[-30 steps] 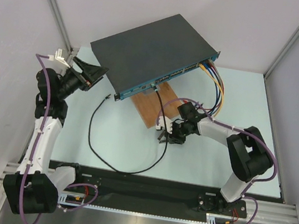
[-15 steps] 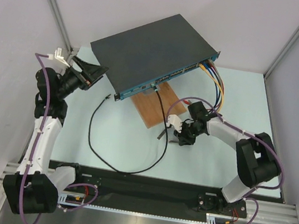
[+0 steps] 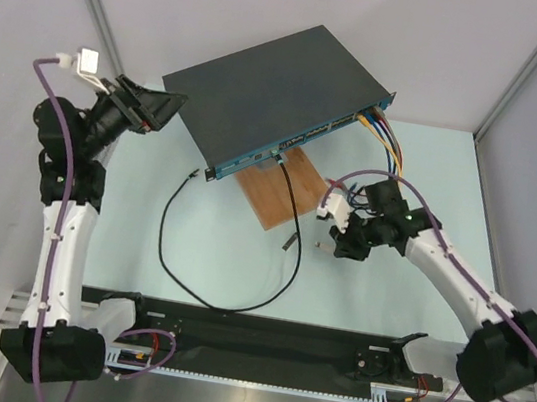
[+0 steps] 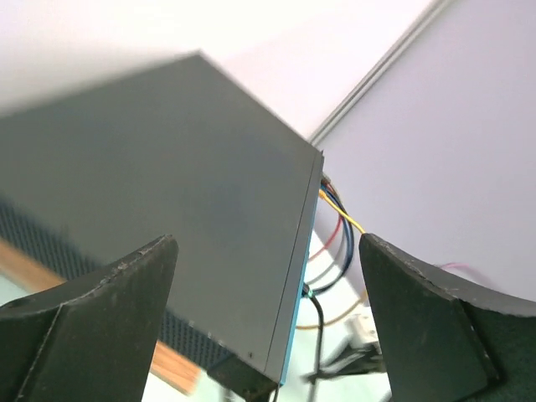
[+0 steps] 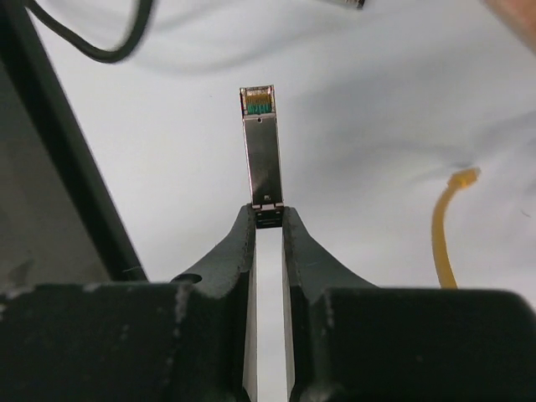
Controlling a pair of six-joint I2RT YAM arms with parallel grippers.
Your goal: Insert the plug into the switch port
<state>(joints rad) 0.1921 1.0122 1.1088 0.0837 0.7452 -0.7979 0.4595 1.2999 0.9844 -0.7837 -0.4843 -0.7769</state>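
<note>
The switch (image 3: 275,91) is a flat black box at the back of the table, and its teal front face (image 3: 303,136) points at the arms. The right wrist view shows a small metal plug (image 5: 262,146) sticking straight out of my right gripper (image 5: 268,218), whose fingertips are shut on its rear end. From above, that right gripper (image 3: 338,244) hovers right of the wooden board, away from the ports. My left gripper (image 3: 167,105) stands wide open beside the switch's left end. In its own view, the left gripper (image 4: 268,285) holds nothing, with the switch (image 4: 167,209) beyond its fingers.
A brown wooden board (image 3: 281,188) lies under the switch's front edge. A black cable (image 3: 222,305) runs from a port and loops over the table to a loose end (image 3: 192,174). Coloured cables (image 3: 392,154) hang from the right-hand ports. A yellow cable end (image 5: 448,226) lies near the plug.
My right gripper closed on the plug by the black cable and drew back to the right with it. The left arm rose, its jaws staying open.
</note>
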